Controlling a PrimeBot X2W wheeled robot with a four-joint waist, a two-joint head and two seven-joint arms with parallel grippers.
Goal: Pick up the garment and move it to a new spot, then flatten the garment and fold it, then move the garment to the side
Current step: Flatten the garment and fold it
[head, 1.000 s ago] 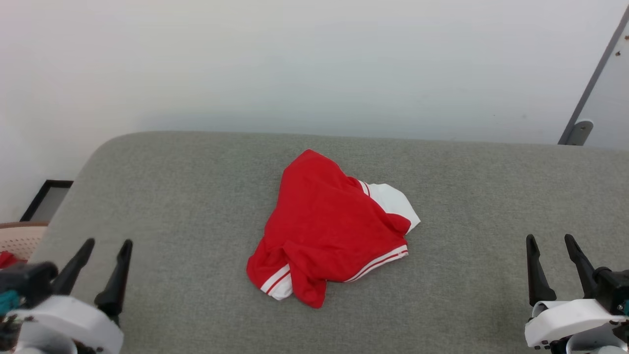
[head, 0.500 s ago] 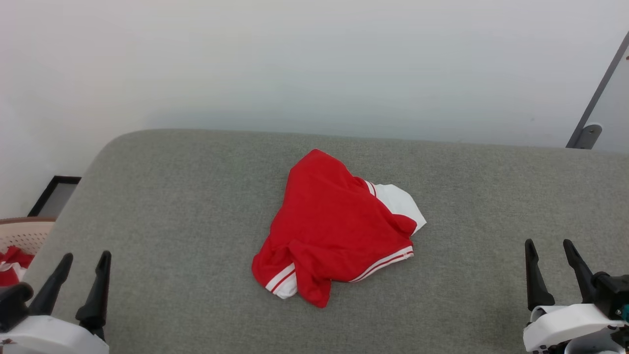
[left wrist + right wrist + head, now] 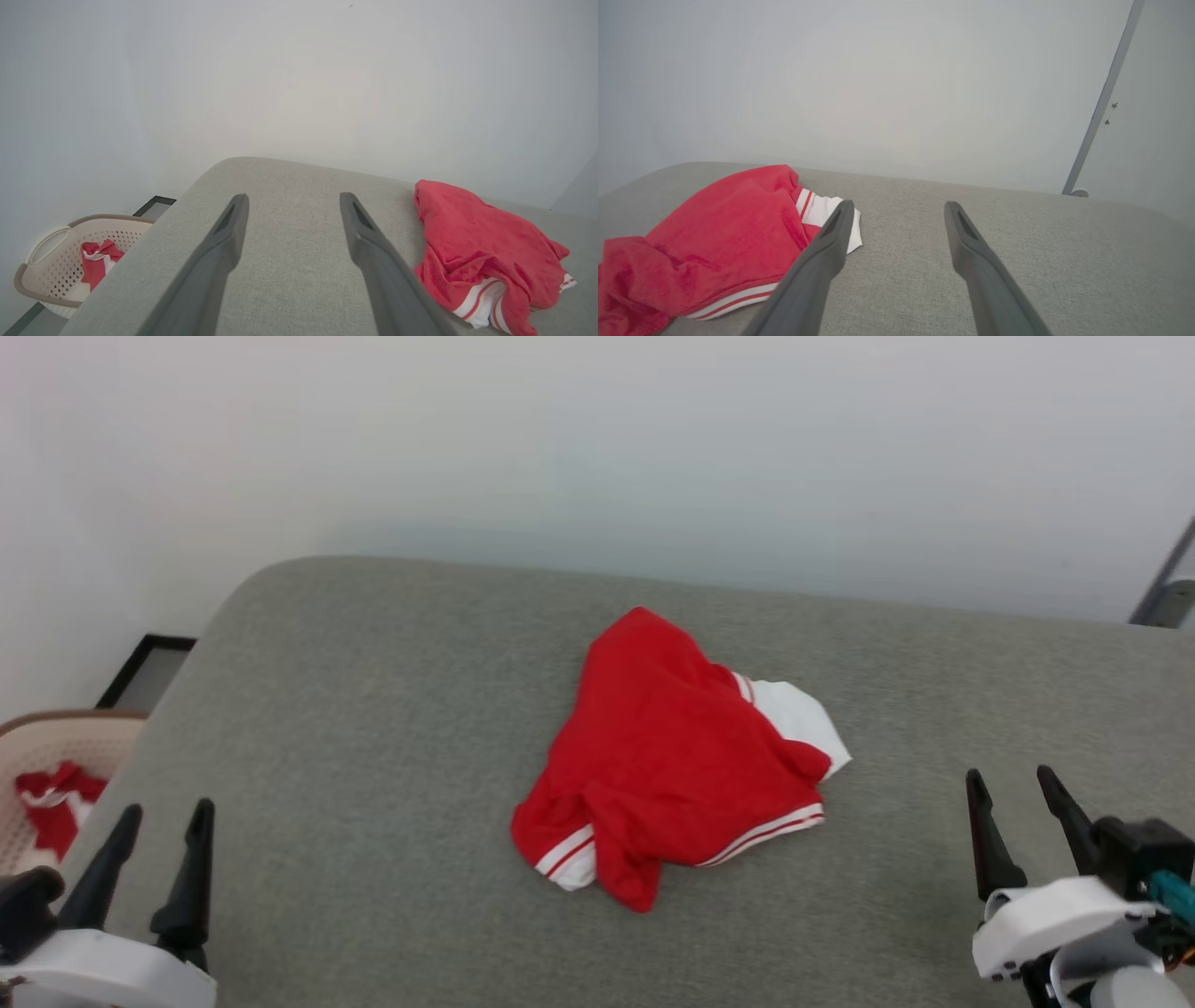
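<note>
- On the grey upholstered surface (image 3: 355, 709), near its middle, the garment (image 3: 672, 756) is shown lying crumpled. It is mostly red, with a white sleeve exposed at its right and striped trim along its near edge.
- At the lower left of the head view, the left gripper (image 3: 168, 807) is seen with its fingers parted and nothing held. It is well apart from the garment, which appears to the right of its fingers in the left wrist view.
- At the lower right, the right gripper (image 3: 1008, 773) is likewise released and empty. In the right wrist view, the white sleeve is partly hidden behind one finger.
- Beside the surface's left end, a pale perforated basket (image 3: 56, 747) is shown, and a smaller red cloth (image 3: 51, 798) with white trim is contained in it.
</note>
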